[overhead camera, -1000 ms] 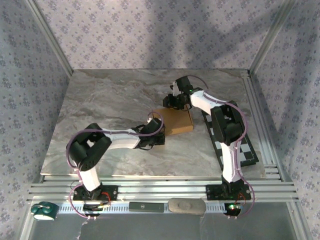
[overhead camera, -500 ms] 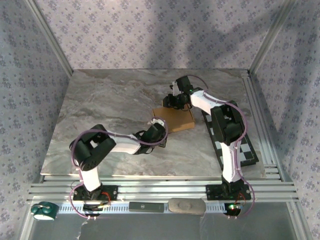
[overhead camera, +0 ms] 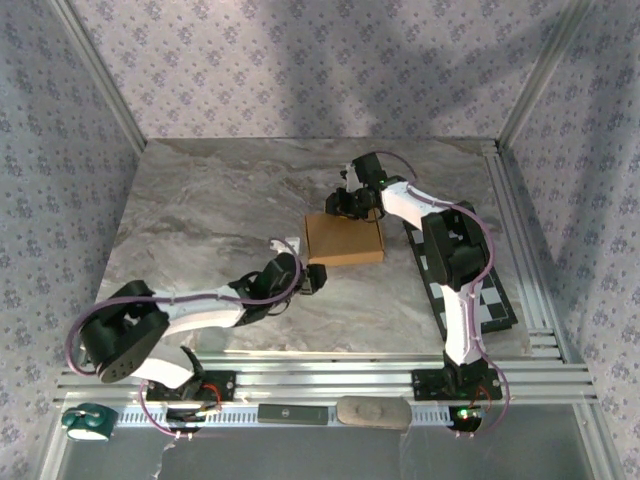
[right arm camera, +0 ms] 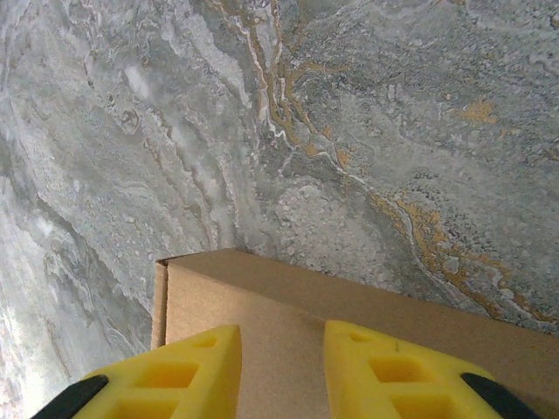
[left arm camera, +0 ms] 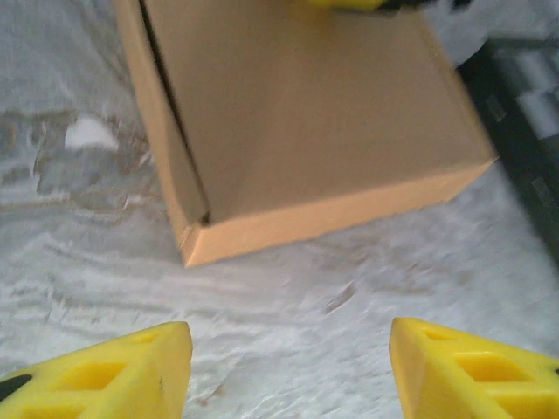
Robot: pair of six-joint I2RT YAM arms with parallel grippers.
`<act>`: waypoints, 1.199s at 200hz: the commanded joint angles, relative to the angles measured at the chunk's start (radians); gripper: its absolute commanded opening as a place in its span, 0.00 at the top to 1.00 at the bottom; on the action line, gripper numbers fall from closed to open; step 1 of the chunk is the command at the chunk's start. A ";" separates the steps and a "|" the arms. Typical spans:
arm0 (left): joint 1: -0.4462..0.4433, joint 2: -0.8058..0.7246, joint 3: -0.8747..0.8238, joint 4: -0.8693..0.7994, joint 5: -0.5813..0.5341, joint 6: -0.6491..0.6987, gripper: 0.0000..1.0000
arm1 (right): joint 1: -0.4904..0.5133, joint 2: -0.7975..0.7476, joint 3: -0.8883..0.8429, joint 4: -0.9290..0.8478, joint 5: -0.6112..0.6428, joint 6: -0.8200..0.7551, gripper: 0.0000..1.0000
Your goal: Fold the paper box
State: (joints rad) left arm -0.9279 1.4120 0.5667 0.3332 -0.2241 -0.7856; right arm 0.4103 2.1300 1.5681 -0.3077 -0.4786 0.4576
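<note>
The paper box is a shallow tan cardboard box lying closed on the marble table. My left gripper hovers just off the box's near-left corner, open, with bare table between its yellow fingers. In the left wrist view the box lies ahead of the left gripper, with a dark slit along its left side. My right gripper rests on the box's far edge. In the right wrist view its two fingers stand a little apart on the lid, holding nothing.
A black-and-white checkered board lies along the table's right side, next to the box, and shows at the right edge of the left wrist view. Aluminium frame rails run along the near edge and the right edge.
My left gripper has risen by the box's near-left corner, and has opened. The box has settled flat and square. The right gripper has stayed put.
</note>
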 commanded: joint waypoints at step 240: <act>0.177 0.202 -0.059 0.425 0.153 -0.634 0.39 | 0.003 -0.118 -0.092 0.026 0.056 0.006 0.58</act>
State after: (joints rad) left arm -0.7536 1.7554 0.5114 0.8940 -0.0227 -1.5036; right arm 0.4065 2.1036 1.5295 -0.2573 -0.4706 0.4641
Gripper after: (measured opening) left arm 0.567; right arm 0.392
